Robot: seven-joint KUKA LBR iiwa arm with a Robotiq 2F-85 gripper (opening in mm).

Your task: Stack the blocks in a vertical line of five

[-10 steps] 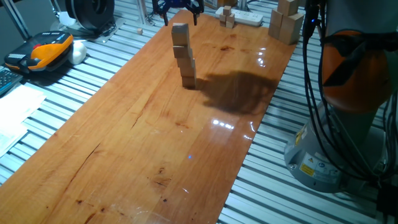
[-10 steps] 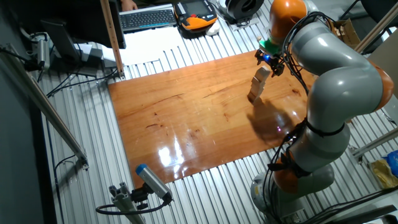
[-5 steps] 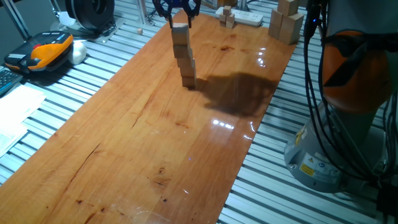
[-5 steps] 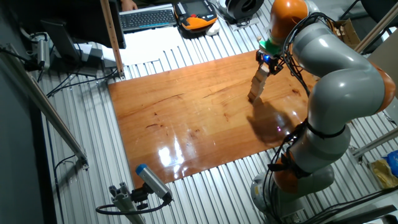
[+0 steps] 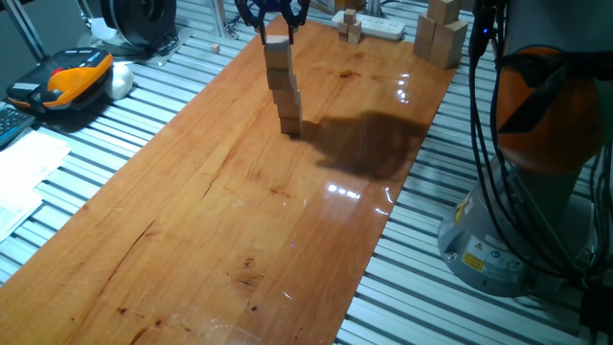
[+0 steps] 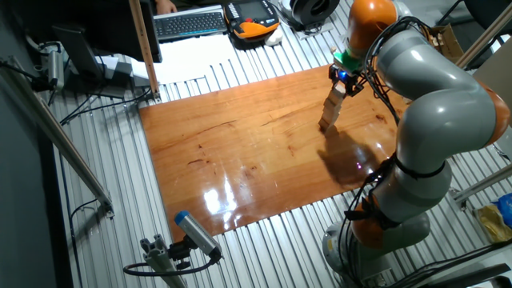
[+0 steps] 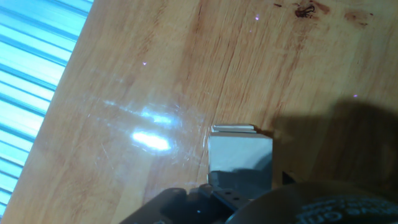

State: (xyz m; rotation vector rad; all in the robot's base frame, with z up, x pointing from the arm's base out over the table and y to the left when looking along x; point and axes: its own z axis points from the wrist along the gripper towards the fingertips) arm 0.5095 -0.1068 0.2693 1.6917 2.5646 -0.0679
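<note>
Blocks stand as one slightly crooked column near the far end of the wooden table, the upper cubes set a little off from the lower ones; how many cubes it holds I cannot count for sure. Directly over the column hangs the gripper, its dark fingers spread to either side of the topmost cube, right at its upper edge; whether the pads touch the wood cannot be told from this side.

From the other fixed view the grey and orange arm rises from its base beside the table, bends over the board and drops its wrist straight down onto the stack, with the gripper at the top cube.

Only the hand view looks down along the fingers: the top face of the uppermost cube fills the lower middle, partly covered by the dark gripper body, with the table well below it. Neither finger shows clearly there.

Beyond the stack lie larger pale blocks and a white power strip with tiny wooden pieces beside it.
</note>
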